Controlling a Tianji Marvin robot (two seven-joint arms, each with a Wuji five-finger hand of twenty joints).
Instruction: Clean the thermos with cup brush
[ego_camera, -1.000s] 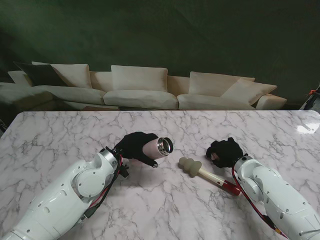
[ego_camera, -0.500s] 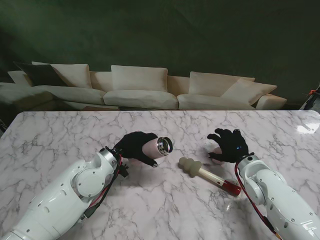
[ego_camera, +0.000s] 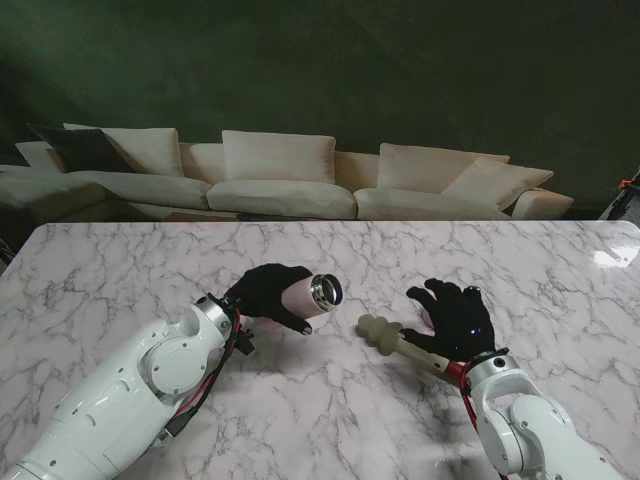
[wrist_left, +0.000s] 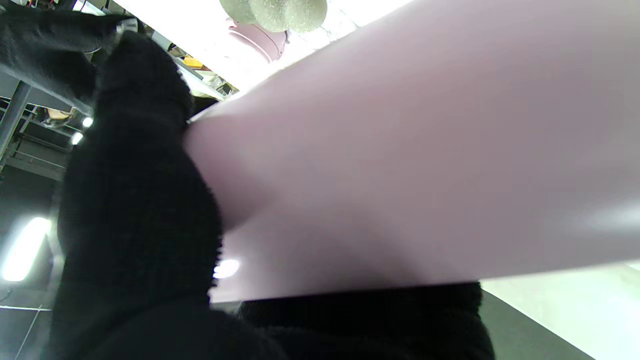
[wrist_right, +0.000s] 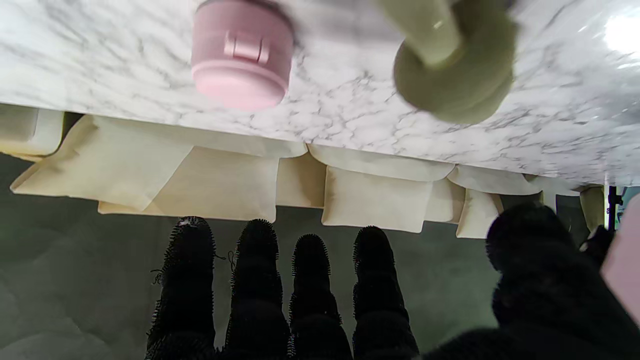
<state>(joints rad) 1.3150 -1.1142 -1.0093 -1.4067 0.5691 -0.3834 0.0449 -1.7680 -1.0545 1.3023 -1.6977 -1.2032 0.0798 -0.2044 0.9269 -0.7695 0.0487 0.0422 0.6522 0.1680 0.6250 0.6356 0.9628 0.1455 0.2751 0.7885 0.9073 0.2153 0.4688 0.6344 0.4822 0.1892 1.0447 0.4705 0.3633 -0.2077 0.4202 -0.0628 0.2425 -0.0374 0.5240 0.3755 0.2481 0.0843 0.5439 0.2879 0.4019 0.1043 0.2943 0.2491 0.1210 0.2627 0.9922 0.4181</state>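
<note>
- Overhead: left hand (ego_camera: 268, 292) holds the thermos (ego_camera: 312, 295) mid-table, mouth turned toward the brush (ego_camera: 400, 342) for insertion; right hand (ego_camera: 452, 318) hovers spread over its handle.
- Left wrist: fingers (wrist_left: 135, 200) wrap the thermos body.
- Right wrist: fingers (wrist_right: 257, 280) extended, empty; lid (wrist_right: 242, 52) set aside beside the brush.

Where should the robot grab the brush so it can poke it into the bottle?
Probably the bare cream handle of the cup brush, coming down from above. The brush lies flat on the marble table, sponge head toward the thermos held in the left hand. The open right hand hovers over that handle, leaving the sponge free.
</note>
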